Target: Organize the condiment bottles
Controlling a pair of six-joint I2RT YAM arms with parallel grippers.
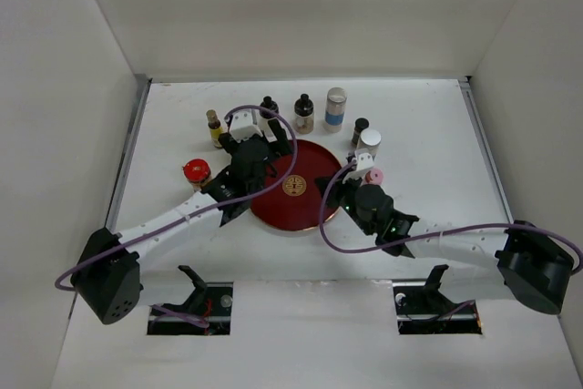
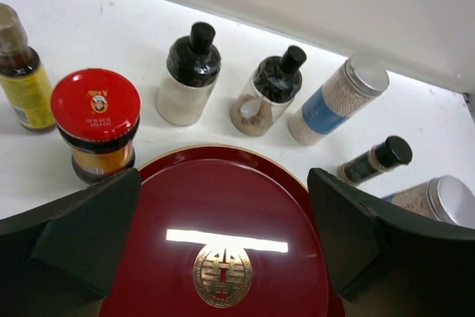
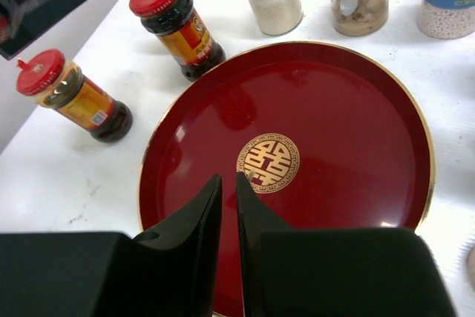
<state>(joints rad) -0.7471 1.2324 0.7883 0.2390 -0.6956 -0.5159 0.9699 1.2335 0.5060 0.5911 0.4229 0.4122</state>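
Over the red plate, left end effector hangs wide open; right end effector is closed, empty.

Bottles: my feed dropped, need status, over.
Left gripper open, right gripper shut, both empty over plate. Bottles around plate, none on it. Nothing blocking.
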